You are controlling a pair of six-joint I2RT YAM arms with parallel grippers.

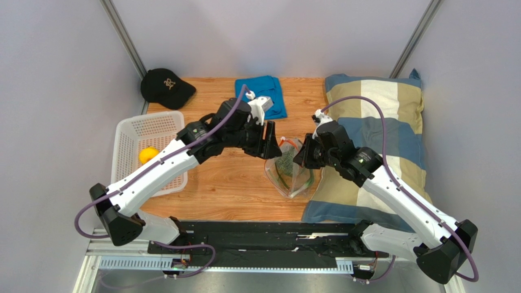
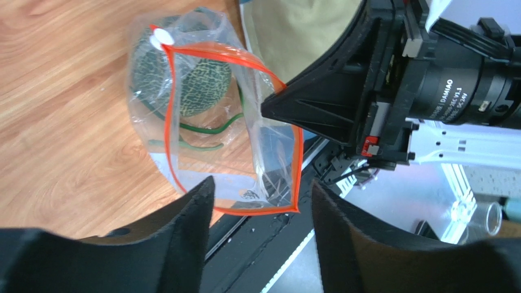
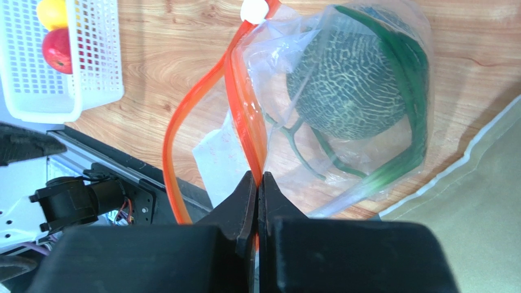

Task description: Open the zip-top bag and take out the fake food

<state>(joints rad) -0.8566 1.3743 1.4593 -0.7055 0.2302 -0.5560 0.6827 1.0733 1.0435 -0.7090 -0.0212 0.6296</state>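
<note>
The zip-top bag (image 1: 292, 177) stands on the wooden table with its orange-red mouth open, and also shows in the left wrist view (image 2: 183, 165). The white slider (image 3: 254, 10) sits at one end of the strip. The grey-green netted melon (image 3: 348, 85) with green stems is inside the bag. My right gripper (image 3: 258, 177) is shut on one side of the zip strip. My left gripper (image 2: 262, 186) is open and empty, just above the bag's open mouth. The yellow fruit (image 3: 52, 12) and red fruit (image 3: 56, 49) lie in the white basket.
The white basket (image 1: 153, 128) stands at the table's left. A black cap (image 1: 166, 87) and a blue cloth (image 1: 263, 94) lie at the back. A striped pillow (image 1: 379, 140) covers the right side, just beside the bag.
</note>
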